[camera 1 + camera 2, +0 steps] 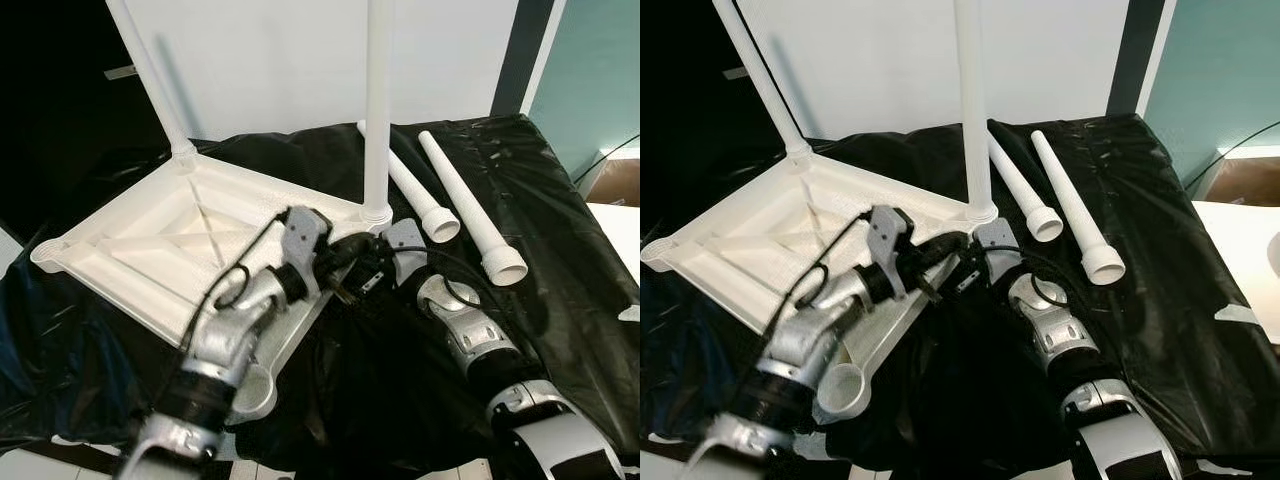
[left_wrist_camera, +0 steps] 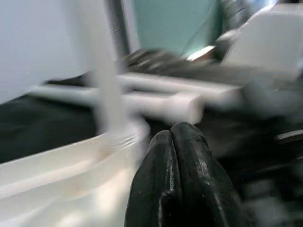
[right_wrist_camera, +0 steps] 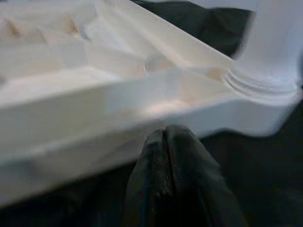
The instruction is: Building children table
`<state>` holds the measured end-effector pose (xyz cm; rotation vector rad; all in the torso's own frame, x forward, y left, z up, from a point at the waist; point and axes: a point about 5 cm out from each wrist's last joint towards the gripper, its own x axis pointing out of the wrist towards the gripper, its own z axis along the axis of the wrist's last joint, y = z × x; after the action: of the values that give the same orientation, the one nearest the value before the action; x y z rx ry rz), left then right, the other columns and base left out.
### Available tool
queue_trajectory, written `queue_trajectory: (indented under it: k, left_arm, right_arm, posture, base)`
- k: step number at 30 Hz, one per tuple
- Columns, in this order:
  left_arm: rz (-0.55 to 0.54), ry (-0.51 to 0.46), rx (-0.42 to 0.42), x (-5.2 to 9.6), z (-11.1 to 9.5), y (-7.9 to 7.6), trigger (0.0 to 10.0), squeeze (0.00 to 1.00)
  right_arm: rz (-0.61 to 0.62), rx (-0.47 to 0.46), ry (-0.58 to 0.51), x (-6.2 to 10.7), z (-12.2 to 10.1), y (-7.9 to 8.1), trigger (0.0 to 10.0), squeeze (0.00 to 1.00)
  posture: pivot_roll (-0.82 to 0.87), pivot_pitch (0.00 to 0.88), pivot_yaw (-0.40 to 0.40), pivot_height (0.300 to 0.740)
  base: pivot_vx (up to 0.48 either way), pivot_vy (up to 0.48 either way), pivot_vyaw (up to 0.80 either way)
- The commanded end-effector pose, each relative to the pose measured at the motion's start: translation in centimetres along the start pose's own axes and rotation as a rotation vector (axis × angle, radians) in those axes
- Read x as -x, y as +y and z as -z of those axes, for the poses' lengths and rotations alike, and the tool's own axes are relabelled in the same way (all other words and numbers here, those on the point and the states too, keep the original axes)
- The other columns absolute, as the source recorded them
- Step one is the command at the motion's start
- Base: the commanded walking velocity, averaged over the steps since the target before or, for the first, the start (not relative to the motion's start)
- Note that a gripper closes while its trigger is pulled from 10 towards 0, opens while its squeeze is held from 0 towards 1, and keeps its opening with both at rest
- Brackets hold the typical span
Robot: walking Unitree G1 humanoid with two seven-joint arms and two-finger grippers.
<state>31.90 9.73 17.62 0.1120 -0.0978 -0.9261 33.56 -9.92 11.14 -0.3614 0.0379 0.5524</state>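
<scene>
With two legs already standing in it, upside-down white plastic tabletop (image 1: 150, 245) sits frame centre-left on black-draped bench (image 1: 560, 250); two loose white tube legs (image 1: 470, 205) upper right remain. Left end effector (image 2: 182, 142) and right end effector (image 3: 165, 142) clenched empty near tabletop edge.

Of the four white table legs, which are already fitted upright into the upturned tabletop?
Two: the white plastic leg at the far-left corner and the one at the right corner. The other two legs lie loose on the black sheet.
</scene>
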Motion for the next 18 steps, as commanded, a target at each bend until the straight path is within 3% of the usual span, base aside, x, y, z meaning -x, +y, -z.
queue_trajectory:
  k: [1, 3, 5, 8, 9, 10, 11, 18]
  left_arm:
    - [-0.036, 0.058, 0.008, 1.4, 1.1, 0.8, 10.0, 0.0]
    - [0.007, 0.072, 0.015, 2.1, 1.3, 0.7, 10.0, 0.0]
    - [0.152, 0.092, 0.059, 3.4, 1.7, -0.5, 10.0, 0.0]
    - [0.221, 0.1, 0.072, 3.7, 1.9, -1.1, 10.0, 0.03]
    - [0.249, 0.108, 0.071, 3.8, 2.1, -1.4, 10.0, 0.36]
    - [0.249, 0.108, 0.071, 3.8, 2.1, -1.4, 10.0, 0.36]
    - [0.281, 0.123, 0.076, 4.0, 2.3, -1.5, 10.0, 1.0]
    - [0.378, 0.192, 0.057, 5.6, 2.3, -1.0, 10.0, 1.0]
  right_arm:
    - [0.057, 0.009, 0.028, 0.5, 0.1, 0.1, 10.0, 0.0]
    - [0.075, 0.005, 0.034, 1.0, 0.3, 0.2, 10.0, 0.0]
    - [0.084, -0.005, 0.043, 1.9, 0.6, 0.9, 10.0, 0.0]
    - [0.089, -0.009, 0.049, 2.2, 0.7, 1.0, 10.0, 0.0]
    - [0.092, -0.01, 0.051, 2.3, 0.8, 0.9, 10.0, 0.0]
    - [0.092, -0.01, 0.051, 2.3, 0.8, 0.9, 10.0, 0.0]
    - [0.103, -0.008, 0.058, 2.4, 0.7, 0.8, 10.0, 0.0]
    - [0.138, -0.002, 0.072, 2.6, 0.3, 0.0, 10.0, 0.0]
  posture:
    - [0.0, 0.0, 0.11, 0.74]
    - [-0.01, 0.0, 0.114, 0.74]
    - [-0.02, 0.0, 0.118, 0.74]
    - [-0.02, 0.0, 0.118, 0.74]
    - [-0.02, 0.0, 0.118, 0.74]
    - [-0.02, 0.0, 0.118, 0.74]
    - [-0.03, 0.0, 0.121, 0.74]
    - [-0.03, 0.0, 0.12, 0.74]
  base:
    - [0.0, 0.0, 0.0]
    - [0.0, 0.0, 0.0]
    - [0.0, 0.0, 0.0]
    - [0.0, 0.0, 0.0]
    - [0.0, 0.0, 0.0]
    - [0.0, 0.0, 0.0]
    - [0.0, 0.0, 0.0]
    - [0.0, 0.0, 0.0]
